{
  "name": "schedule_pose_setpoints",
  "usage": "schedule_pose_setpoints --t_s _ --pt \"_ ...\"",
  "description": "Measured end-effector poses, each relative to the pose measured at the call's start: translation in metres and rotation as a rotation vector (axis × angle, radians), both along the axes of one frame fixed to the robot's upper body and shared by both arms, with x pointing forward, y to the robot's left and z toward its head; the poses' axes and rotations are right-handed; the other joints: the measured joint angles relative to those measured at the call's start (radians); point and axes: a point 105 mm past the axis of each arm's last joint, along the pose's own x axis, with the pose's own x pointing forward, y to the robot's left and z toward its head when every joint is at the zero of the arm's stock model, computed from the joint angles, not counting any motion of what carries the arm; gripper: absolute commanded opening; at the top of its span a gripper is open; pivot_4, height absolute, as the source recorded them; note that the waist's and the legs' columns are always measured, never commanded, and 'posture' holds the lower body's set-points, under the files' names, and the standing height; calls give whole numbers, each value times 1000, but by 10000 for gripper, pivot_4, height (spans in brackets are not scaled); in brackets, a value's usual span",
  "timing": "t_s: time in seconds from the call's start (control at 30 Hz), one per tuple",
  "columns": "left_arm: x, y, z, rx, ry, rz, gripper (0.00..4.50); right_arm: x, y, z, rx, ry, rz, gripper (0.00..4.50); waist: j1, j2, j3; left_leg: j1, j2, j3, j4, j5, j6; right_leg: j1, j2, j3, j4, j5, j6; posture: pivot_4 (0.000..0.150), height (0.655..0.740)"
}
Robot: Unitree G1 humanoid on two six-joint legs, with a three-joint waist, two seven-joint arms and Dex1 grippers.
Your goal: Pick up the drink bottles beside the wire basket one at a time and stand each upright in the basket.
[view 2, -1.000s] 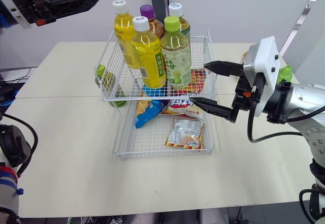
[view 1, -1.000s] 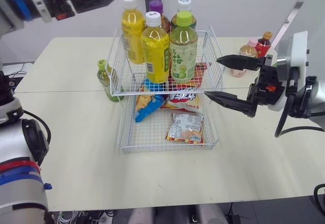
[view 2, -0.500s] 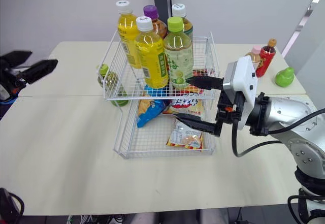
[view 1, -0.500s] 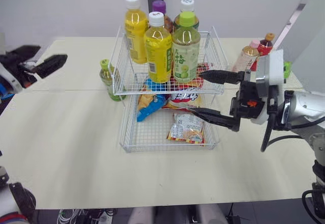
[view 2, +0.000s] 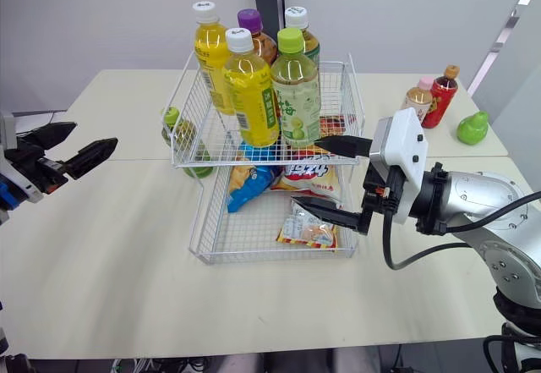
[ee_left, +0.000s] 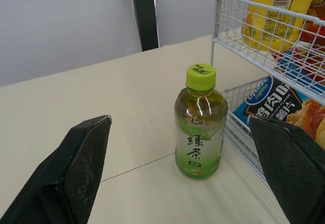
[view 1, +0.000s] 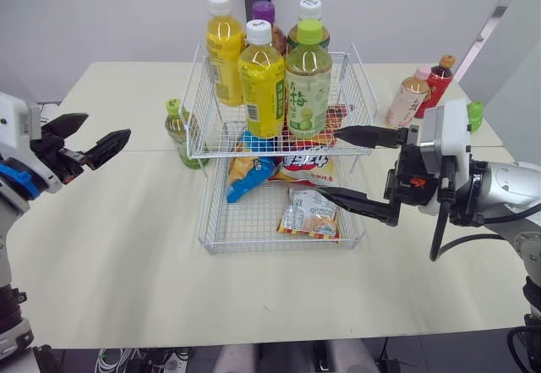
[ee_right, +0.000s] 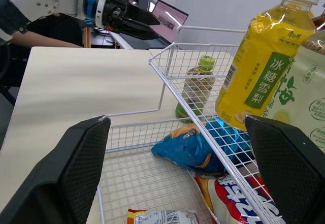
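A small green tea bottle [ee_left: 200,132] with a lime cap is standing upright on the bench [view 1: 127,246], just beside the left side of the two-tier wire basket [view 1: 283,246]. Two more bottles are standing upright on the bench beyond the basket's right side: a pink-capped bottle [view 1: 407,98] and, just beside it, a red bottle [view 1: 438,81]. A green pear-shaped object [view 1: 473,112] is sitting near them.

Five bottles are standing upright in the basket's upper tier, with a yellow bottle [view 1: 262,85] and a pale green bottle [view 1: 307,85] at the front. Snack bags [view 1: 308,212] are lying in the lower tier.

The left gripper [view 1: 108,125] is hovering over the bench's left side, fingers spread apart and holding nothing, pointing toward the green tea bottle but well apart from it. The right gripper [view 1: 327,165] is reaching in at the basket's right front corner, fingers wide apart and empty, one finger level with the upper tier's rim and the other over the lower tier.
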Motion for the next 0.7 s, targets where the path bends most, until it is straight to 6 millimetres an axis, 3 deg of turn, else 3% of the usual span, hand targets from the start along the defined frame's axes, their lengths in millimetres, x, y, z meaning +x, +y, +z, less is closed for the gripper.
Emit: schedule_pose_setpoints --t_s 0.23,0.5,0.7 --pt "23 -18 -5 -85 -18 -26 44847 -3 3 -3 -20 -23 -9 45000 1 0 0 0 -1 0 1 0 0 0 1 0 0 0 0 1500 7400" --pt "64 -45 3 -116 -41 -44 44847 -4 7 -5 -21 -22 -5 45000 0 0 0 0 -1 0 1 0 0 0 1 -1 0 0 1 1500 7400" --pt "92 -55 -4 -128 -11 24 44847 -5 8 -6 -19 -25 -10 45000 -1 0 0 0 -2 0 1 0 0 0 1 -1 1 0 1 1500 7400"
